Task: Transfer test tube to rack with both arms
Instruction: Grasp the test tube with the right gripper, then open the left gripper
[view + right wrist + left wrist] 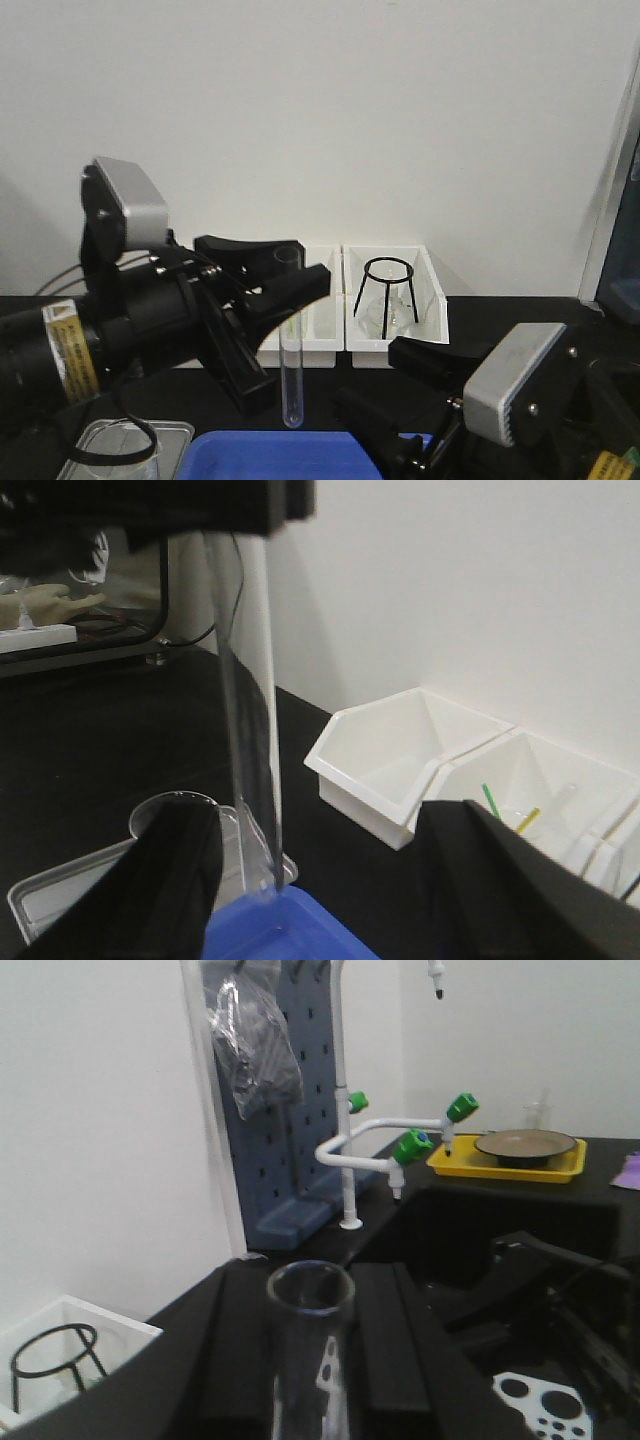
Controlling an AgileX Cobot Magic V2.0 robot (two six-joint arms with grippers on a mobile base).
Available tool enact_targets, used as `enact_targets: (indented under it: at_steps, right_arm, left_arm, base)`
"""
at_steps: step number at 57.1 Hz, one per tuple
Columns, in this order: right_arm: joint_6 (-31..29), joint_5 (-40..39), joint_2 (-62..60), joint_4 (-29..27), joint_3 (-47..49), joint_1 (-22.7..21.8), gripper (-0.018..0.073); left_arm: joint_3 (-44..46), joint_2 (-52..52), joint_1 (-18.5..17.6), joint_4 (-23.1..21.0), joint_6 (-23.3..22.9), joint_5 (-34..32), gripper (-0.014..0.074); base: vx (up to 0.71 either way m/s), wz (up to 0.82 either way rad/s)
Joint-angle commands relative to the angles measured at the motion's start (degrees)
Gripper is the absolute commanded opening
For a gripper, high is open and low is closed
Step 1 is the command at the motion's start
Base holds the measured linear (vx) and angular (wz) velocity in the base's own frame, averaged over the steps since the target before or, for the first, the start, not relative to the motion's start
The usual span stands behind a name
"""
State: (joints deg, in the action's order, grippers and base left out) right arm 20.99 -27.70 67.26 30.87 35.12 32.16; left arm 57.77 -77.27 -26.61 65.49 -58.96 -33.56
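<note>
Holding the test tube (291, 360) upright, left gripper (300, 266) jaws clamp its top; right gripper (370, 378) jaws stand apart nearby. Handover grasp judged next.

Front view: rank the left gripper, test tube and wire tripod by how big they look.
1. left gripper: largest, though it is nearest the camera.
2. test tube and wire tripod: unsure; the tube is taller, the tripod wider and farther back.
</note>
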Motion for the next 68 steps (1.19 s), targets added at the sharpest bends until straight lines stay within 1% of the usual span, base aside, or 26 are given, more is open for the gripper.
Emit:
enact_targets:
  at_steps: [1, 9, 16, 30, 38, 43, 48, 62, 64, 68]
  right_arm:
    - [-0.1, -6.6, 0.6, -2.0, 2.6, 0.1, 0.0468]
    - [-0.1, -7.8, 2.1, -2.7, 2.6, 0.0, 0.0468]
    - [-0.1, -8.0, 2.7, -2.7, 2.6, 0.0, 0.0468]
    - [-0.1, -8.5, 3.8, -2.7, 2.6, 0.0, 0.0464]
    - [-0.1, -9.3, 4.1, -2.7, 2.6, 0.0, 0.0428]
    - [-0.1, -9.3, 4.1, -2.7, 2.6, 0.0, 0.0379]
    - [-0.1, -9.3, 4.1, -2.7, 2.6, 0.0, 0.0298]
    - [-0.1, -9.3, 4.1, -2.7, 2.6, 0.0, 0.0013]
    - [-0.1, -9.3, 4.1, -2.7, 2.6, 0.0, -0.0014]
    - [-0.1, -9.3, 4.1, -2.7, 2.6, 0.0, -0.0013]
  left_arm:
    - [2.1, -0.2, -2.3, -2.4, -0.9, -2.7, 0.0]
    - [2.1, -1.8, -4.4, -2.4, -0.9, -2.6, 0.0001]
    - [2.1, -2.6, -5.3, -2.4, -0.9, -2.5, 0.0001]
    - [2.1, -4.5, -5.3, -2.5, -1.3, -4.6, 0.0001]
    - [2.1, -4.7, -5.3, -2.4, -1.3, -4.8, 0.0001]
    - [2.1, -4.7, -5.3, -2.4, -1.3, -4.8, 0.0001]
    - [2.1, -4.7, -5.3, -2.4, -1.3, -4.9, 0.0003]
    - [2.1, -4.7, -5.3, -2.4, -1.3, -5.9, 0.0013]
    - [2.1, -4.7, -5.3, -2.4, -1.3, -6.0, 0.0022]
    - [2.1, -4.7, -5.3, -2.4, -1.3, -5.9, 0.0057]
  base:
    - [0.0, 0.0]
    - [0.0, 0.0]
    - [0.0, 0.0]
    - [0.0, 0.0]
    - [0.0, 0.0]
    - [0.0, 0.0]
    - [0.0, 0.0]
    - [0.0, 0.0]
    - [0.0, 0.0]
    - [0.0, 0.0]
